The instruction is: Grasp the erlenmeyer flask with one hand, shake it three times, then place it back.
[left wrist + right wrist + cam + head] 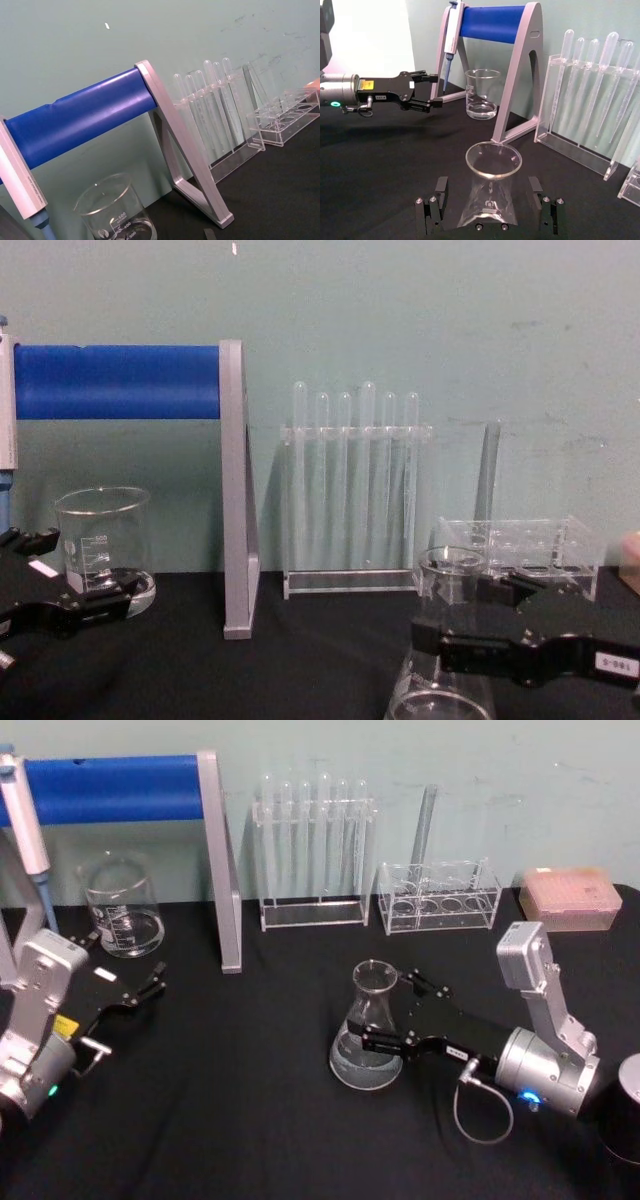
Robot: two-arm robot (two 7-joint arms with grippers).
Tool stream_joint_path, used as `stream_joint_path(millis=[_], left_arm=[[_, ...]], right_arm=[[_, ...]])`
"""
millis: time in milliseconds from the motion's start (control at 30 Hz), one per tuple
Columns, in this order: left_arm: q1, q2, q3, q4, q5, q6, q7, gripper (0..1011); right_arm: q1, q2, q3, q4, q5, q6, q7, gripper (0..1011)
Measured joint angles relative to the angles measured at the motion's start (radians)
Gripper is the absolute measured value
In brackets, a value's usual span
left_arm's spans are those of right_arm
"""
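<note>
Lower centre of the head view, the right claw (385, 1013) is straddling the clear glass conical erlenmeyer flask (368, 1030), fingers apart; it should clamp squarely before lifting. The left claw (143, 990) is idling, spread, at left.

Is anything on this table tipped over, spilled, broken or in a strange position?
Nothing stands out. The flask stands upright on the black table, between the open jaws of the right gripper. The beaker and the tube racks are upright too, with no spill visible. The left gripper hovers open near the beaker.
</note>
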Motion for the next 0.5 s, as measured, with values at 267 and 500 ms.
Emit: stream_joint_path(millis=[267, 500], left_arm=[[0.0, 0.0, 0.0, 0.0, 0.0, 0.0, 0.0, 1001], [0.0, 0.0, 0.0, 0.0, 0.0, 0.0, 0.0, 1001]], right_arm=[[-0.026, 0.027, 0.012, -0.024, 0.005, 0.002, 0.002, 1000], [-0.065, 0.065, 0.037, -0.058, 0.016, -0.003, 0.002, 1000]])
